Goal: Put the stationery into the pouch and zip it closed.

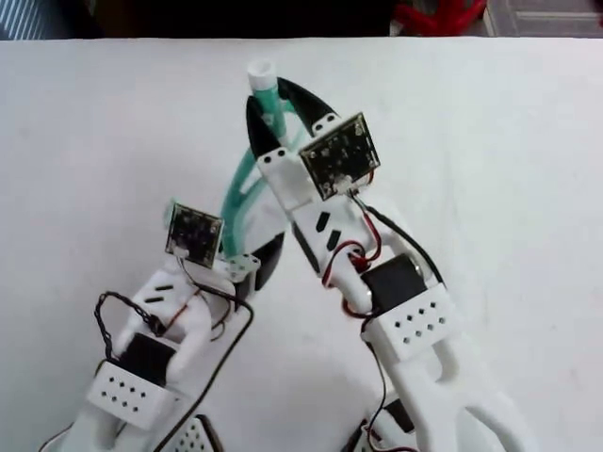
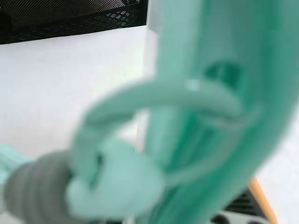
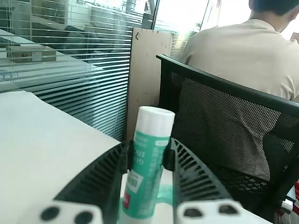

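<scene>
The task looks to be at an early or middle stage. The right claw [image 1: 273, 102] is closed on a glue stick [image 3: 150, 135], gripping it by the body with one jaw on each side, and the white cap stands out past the jaw tips. In the high view this stick is held at the far end of the teal pouch [image 1: 236, 202], which rises from the white tabletop [image 1: 490, 141] as a narrow curved band between the two arms. The stick is not inside the pouch yet, as far as I can judge.

The left claw [image 1: 264, 254] is at the near end of the pouch, very close to it or touching it. Its own camera looks at the teal material from very near, with a teal loop [image 2: 154, 93] across it that is perhaps the zip pull. I cannot tell if this claw is open or closed, or if it really holds the pouch.

What is left, in my judgement: to lower the glue stick into the opening, to release it, and then to pull the zip closed. I cannot see if other stationery is already inside
</scene>
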`<action>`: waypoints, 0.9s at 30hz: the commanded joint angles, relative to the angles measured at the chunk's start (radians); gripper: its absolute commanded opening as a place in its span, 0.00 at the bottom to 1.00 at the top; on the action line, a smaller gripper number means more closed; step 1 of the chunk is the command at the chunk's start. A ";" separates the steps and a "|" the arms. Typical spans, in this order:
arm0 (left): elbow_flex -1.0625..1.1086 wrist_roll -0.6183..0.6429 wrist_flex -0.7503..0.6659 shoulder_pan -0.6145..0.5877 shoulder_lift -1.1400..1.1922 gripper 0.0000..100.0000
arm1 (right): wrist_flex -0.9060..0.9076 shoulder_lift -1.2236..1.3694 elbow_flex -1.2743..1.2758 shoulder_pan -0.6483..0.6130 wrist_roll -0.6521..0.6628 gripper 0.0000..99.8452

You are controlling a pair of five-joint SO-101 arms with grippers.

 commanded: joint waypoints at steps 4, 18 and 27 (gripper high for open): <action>-0.006 -0.008 -0.023 0.004 0.010 0.23 | 0.015 -0.007 -0.005 0.067 0.003 0.04; -0.006 -0.008 -0.023 0.004 0.010 0.23 | 0.142 -0.061 -0.014 0.062 0.002 0.19; -0.006 -0.008 -0.023 0.004 0.010 0.23 | 0.311 -0.272 -0.011 0.113 0.009 0.19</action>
